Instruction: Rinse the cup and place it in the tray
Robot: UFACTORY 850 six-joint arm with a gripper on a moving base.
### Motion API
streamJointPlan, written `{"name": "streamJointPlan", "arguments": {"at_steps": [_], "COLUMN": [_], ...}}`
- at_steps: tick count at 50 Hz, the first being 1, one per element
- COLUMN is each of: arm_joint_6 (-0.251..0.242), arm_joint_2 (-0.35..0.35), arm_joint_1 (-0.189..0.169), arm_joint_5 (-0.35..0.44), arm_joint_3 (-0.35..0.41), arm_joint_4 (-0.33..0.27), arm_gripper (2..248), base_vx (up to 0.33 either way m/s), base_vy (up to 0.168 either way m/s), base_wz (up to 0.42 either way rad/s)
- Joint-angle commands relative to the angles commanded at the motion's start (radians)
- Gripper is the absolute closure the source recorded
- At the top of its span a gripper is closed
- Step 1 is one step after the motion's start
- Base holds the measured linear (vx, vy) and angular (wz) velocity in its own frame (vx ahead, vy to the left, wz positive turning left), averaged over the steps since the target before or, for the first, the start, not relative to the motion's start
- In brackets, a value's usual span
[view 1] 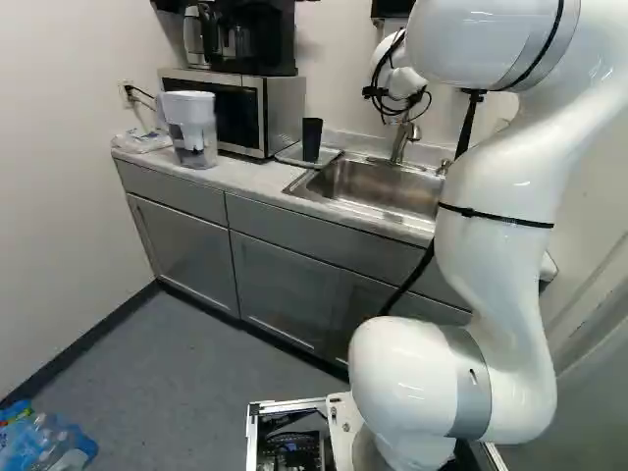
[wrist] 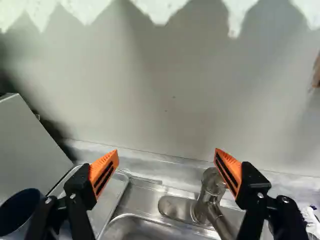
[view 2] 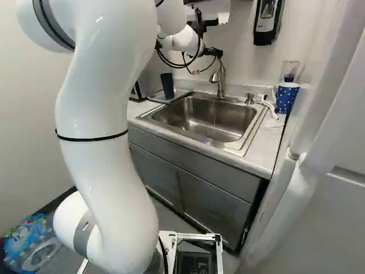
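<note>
White walls, dark baseboard, grey floor; grey cabinets under pale countertop; shadows on back wall.

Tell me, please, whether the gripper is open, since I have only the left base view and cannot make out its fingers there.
Observer: Yes, the wrist view shows the gripper open, its orange-padded fingers wide apart with nothing gripped.
Operator: Thank you. Could you say what stands on the counter beyond the sink, where the arm blocks my view?
Observer: In the right base view, a blue spotted cup stands on the counter, to the right of the sink.
Operator: And would you tell me which way up the dark cup is?
Observer: The wrist view looks into the open mouth of the dark cup, so it faces up.
</note>
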Motion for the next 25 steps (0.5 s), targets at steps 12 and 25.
{"name": "streamJointPlan", "arguments": {"at_steps": [12,25], "arm_joint_6": [0.0,0.0], "arm_joint_2": [0.008,0.024], "arm_joint_1": [0.002,0.0], "arm_joint_5": [0.0,-0.018], "arm_joint_3": [0.009,0.028], "arm_joint_4": [0.0,0.0], "arm_gripper": [3,3], "base_vx": [0.0,0.0], "base_vy": [0.0,0.0], "base_wz": [0.0,0.0]}}
